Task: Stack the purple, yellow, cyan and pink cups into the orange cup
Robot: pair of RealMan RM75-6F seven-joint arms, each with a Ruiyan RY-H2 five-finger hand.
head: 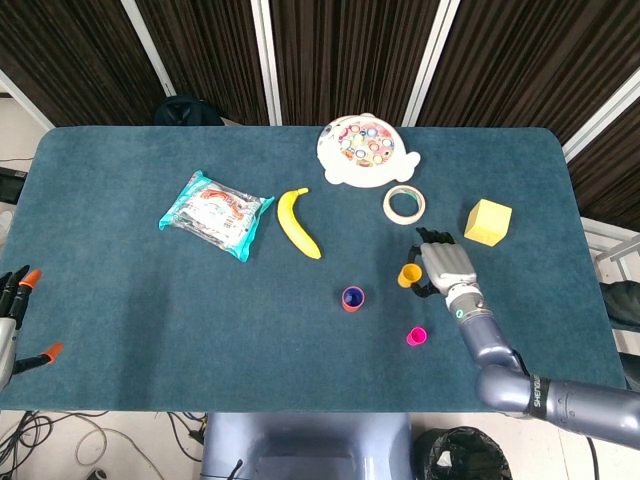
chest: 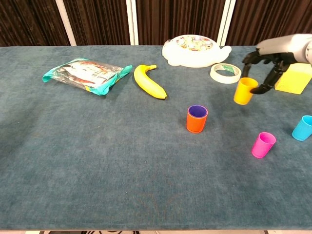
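yellow cup (chest: 244,90): upright, held off the table | orange cup (chest: 197,119): upright mid-table, purple cup (chest: 197,111) nested inside | pink cup (chest: 263,144): upright, front right | cyan cup (chest: 302,127): upright, cut by right edge

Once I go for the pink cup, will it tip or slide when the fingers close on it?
The pink cup stands upright alone on the cloth-like table, so it will probably drag rather than slide. It looks like small, thin plastic, probably light, so a sideways nudge could tip it. The similar yellow cup keeps its shape in the right hand.
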